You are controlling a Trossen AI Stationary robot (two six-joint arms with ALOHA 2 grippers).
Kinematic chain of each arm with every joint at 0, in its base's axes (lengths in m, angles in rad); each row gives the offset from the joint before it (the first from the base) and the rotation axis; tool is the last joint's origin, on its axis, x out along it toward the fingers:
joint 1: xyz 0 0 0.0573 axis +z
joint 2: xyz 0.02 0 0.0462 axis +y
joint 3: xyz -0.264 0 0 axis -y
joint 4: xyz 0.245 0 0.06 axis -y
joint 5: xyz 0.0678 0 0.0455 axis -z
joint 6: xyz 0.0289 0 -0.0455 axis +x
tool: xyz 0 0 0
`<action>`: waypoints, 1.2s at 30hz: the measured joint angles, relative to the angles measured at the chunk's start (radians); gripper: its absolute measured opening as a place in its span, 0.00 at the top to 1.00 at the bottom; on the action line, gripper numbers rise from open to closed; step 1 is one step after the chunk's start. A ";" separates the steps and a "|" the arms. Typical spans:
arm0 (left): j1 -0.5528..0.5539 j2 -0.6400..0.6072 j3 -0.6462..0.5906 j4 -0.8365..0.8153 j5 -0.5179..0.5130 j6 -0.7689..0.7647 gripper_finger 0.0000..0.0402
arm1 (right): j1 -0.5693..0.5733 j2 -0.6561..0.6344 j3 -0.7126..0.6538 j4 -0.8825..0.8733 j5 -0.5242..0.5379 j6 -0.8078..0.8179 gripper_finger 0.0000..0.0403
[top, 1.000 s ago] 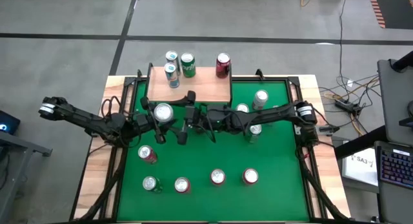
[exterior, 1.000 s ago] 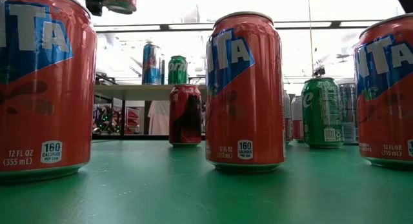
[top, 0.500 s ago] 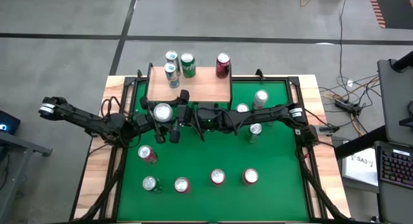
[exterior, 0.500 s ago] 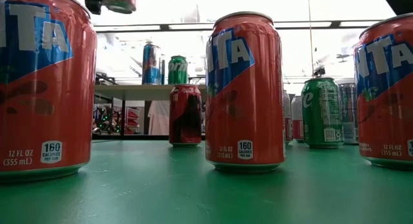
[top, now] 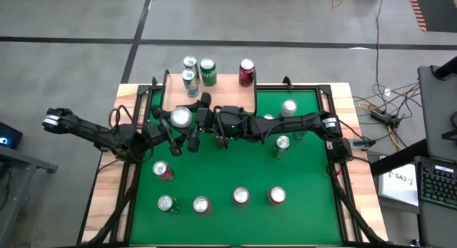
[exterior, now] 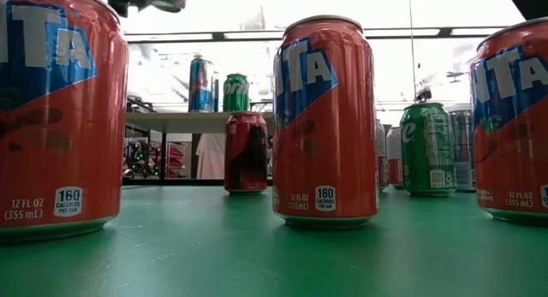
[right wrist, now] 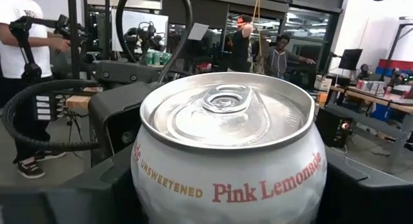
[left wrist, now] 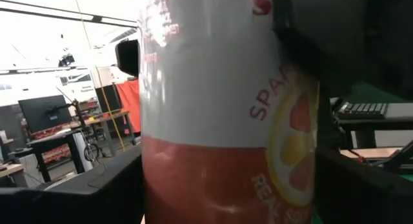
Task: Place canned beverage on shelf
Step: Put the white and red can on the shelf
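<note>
A white pink-lemonade can (top: 181, 118) is held in the air between the two grippers, just in front of the near edge of the shelf (top: 223, 98), which stands at the far left of the green table (top: 300, 169). The left gripper (top: 173, 130) is positioned at the can from the left; its fingers are seen at both sides of the can in the left wrist view, but whether they are spread or pressing cannot be told. The right gripper (top: 194, 123) is positioned at the can from the right, its fingers closed against the can's sides in the right wrist view (right wrist: 226, 153). Four cans are standing on or behind the shelf: two blue cans (top: 190, 82), a green can (top: 208, 71) and a dark red can (top: 246, 71).
</note>
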 joint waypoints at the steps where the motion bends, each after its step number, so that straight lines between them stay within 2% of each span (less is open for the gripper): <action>1: 0.000 -0.005 0.000 -0.001 -0.001 0.000 0.16 | 0.000 -0.004 0.000 -0.003 0.000 0.000 0.31; 10: 0.000 -0.063 0.000 -0.028 -0.029 0.073 0.16 | -0.012 -0.057 0.002 -0.046 0.030 -0.006 0.31; 19: 0.000 -0.133 0.000 -0.096 -0.183 0.199 0.16 | -0.051 -0.108 0.003 -0.129 0.064 -0.016 0.31; 23: 0.000 -0.189 0.000 -0.128 -0.188 0.224 0.17 | -0.083 -0.107 0.002 -0.166 0.072 0.022 0.31; 26: 0.000 -0.241 0.000 -0.132 -0.212 0.259 0.18 | -0.110 -0.094 -0.001 -0.153 0.072 0.070 0.31; 31: 0.000 -0.333 0.000 -0.172 -0.367 0.307 0.21 | -0.149 -0.024 -0.003 -0.151 0.074 0.153 0.31; 36: 0.000 -0.422 0.000 -0.275 -0.377 0.268 0.23 | -0.167 0.053 -0.003 -0.085 0.079 0.205 0.31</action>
